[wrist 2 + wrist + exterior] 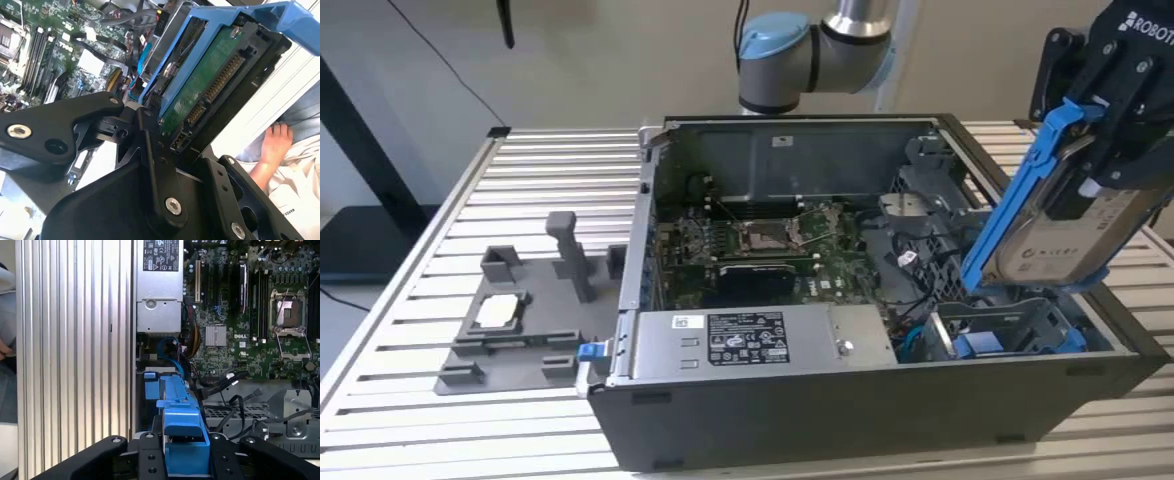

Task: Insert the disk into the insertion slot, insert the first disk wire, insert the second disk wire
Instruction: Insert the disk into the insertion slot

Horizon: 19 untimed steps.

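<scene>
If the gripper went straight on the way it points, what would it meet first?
Probably the small grey sheet-metal drive cage below; the blue-framed silver-grey disk it grips would touch first. Depth unclear.

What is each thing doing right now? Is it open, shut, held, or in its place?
End effector: shut on the disk.
Disk: held up, tilted, above the slot, not in yet.
Slot: open at the top, blue plastic showing inside.
Computer case: open, its insides showing.
</scene>
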Each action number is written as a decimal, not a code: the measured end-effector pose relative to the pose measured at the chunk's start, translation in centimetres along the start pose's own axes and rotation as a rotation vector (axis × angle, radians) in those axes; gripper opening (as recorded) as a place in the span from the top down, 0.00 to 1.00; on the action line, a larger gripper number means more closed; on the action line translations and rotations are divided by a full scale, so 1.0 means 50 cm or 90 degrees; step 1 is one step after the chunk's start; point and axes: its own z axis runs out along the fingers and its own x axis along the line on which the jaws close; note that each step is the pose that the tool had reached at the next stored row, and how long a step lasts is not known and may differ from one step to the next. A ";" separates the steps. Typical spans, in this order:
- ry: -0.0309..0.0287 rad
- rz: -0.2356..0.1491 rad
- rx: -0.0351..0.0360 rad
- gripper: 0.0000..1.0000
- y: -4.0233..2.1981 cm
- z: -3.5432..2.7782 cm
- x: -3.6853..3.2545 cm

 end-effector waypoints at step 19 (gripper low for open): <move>0.0005 -0.010 -0.0004 0.67 -0.002 0.043 0.009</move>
